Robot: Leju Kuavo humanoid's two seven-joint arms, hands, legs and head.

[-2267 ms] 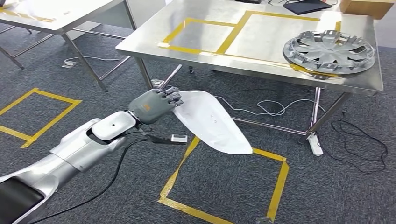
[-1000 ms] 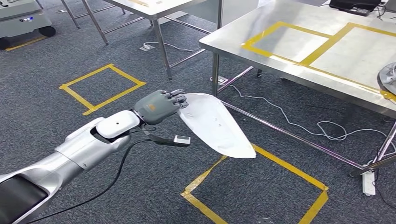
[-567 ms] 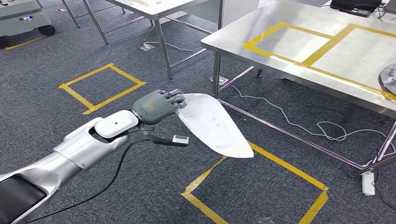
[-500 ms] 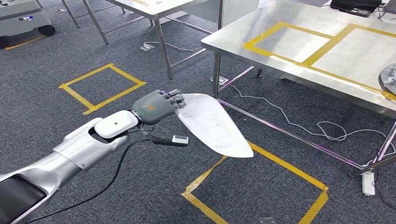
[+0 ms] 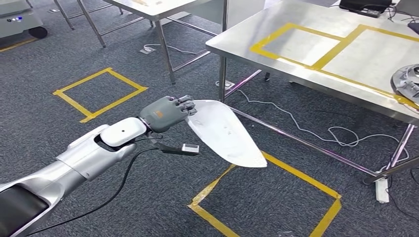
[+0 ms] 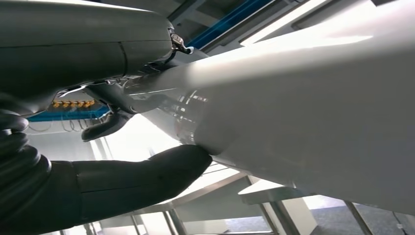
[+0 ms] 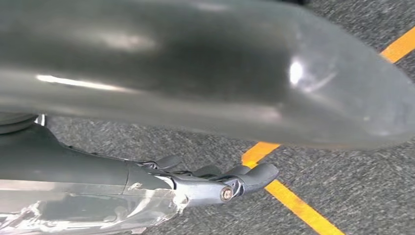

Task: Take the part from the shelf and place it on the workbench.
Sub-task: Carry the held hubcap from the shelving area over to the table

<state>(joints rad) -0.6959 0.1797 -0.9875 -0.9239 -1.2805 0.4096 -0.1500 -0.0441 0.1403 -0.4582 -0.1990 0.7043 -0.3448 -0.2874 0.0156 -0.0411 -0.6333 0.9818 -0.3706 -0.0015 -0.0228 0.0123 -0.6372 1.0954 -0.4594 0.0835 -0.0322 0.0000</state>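
Note:
My left hand grips one end of a long white leaf-shaped part, held out over the grey carpet with its tip pointing back towards me and right. In the left wrist view the thumb presses under the white part and darker fingers lie over it. The steel workbench, marked with yellow tape rectangles, stands ahead to the right, apart from the part. My right hand hangs above the carpet with nothing in it, its fingers apart.
A silver wheel cover lies at the workbench's right end, a black device at its back. A second steel table stands at upper left. Yellow tape squares mark the carpet; cables and a power strip lie under the workbench.
The whole picture has shifted, so the camera has turned: the workbench now sits further right than 2.3 s ago. My left hand keeps the same hold on the white part.

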